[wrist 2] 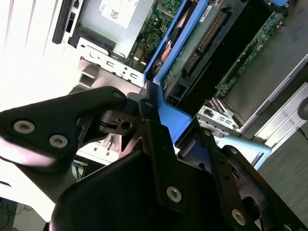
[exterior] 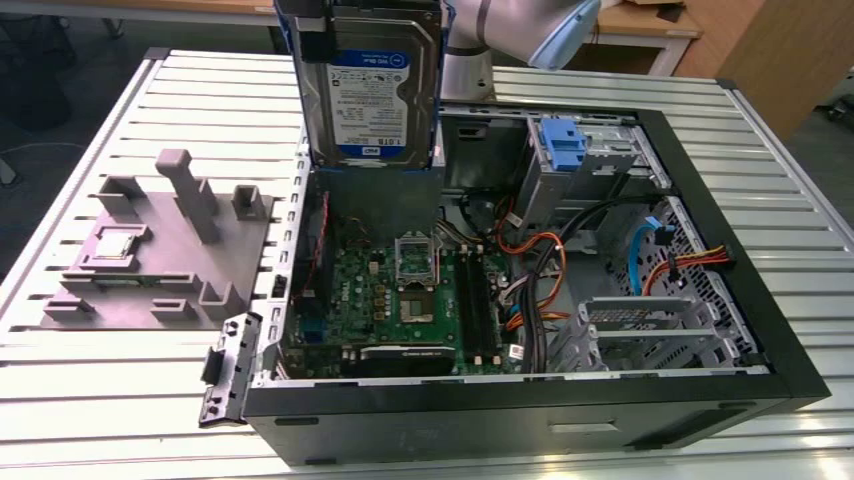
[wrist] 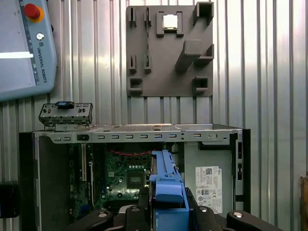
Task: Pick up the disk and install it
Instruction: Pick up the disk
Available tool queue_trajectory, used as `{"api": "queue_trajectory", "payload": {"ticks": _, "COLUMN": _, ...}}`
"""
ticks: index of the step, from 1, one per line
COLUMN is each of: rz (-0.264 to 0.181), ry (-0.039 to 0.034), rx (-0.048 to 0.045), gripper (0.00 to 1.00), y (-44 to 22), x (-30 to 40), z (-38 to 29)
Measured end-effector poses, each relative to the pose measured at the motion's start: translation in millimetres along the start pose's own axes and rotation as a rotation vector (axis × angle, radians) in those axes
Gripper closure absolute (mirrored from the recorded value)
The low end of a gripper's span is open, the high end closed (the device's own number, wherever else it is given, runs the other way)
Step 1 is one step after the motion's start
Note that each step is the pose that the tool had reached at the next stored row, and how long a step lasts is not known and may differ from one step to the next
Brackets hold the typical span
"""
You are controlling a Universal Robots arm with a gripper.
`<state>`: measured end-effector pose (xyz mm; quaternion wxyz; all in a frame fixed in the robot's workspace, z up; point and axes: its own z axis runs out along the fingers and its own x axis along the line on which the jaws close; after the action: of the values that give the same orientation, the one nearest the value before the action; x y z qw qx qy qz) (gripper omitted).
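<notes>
Slatted metal table (exterior: 107, 420), open PC case (exterior: 534, 415) on top. My claw (wrist: 168, 196) is clamped on the disk (exterior: 367, 90) by its blue carrier, so it hangs off me, long axis upright, over the motherboard (exterior: 387, 300). The drive cage (exterior: 654, 325) sits toward the exterior view's right.

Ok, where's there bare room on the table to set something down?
The table is bare between the grey fixture plate and its near edge, at the exterior view's left. Inside the computer case, under the disk, cables and boards crowd together.
</notes>
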<state>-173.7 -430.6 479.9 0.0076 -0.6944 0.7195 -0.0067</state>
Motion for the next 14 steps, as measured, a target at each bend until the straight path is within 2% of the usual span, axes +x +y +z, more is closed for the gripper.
{"api": "queue_trajectory", "payload": {"ticks": 3, "rz": 0.000, "ry": 0.0000, "rx": 0.0000, "gripper": 0.63, "y": -1.0, "x": -0.1, "z": 0.1}}
{"api": "queue_trajectory", "payload": {"ticks": 4, "rz": 0.000, "ry": -0.0001, "rx": 0.0000, "gripper": 0.63, "y": -3.6, "x": -0.2, "z": 0.2}}
{"api": "queue_trajectory", "payload": {"ticks": 14, "rz": 0.000, "ry": 0.0000, "rx": 0.0000, "gripper": 0.63, "y": -46.5, "x": -1.7, "z": 2.3}}
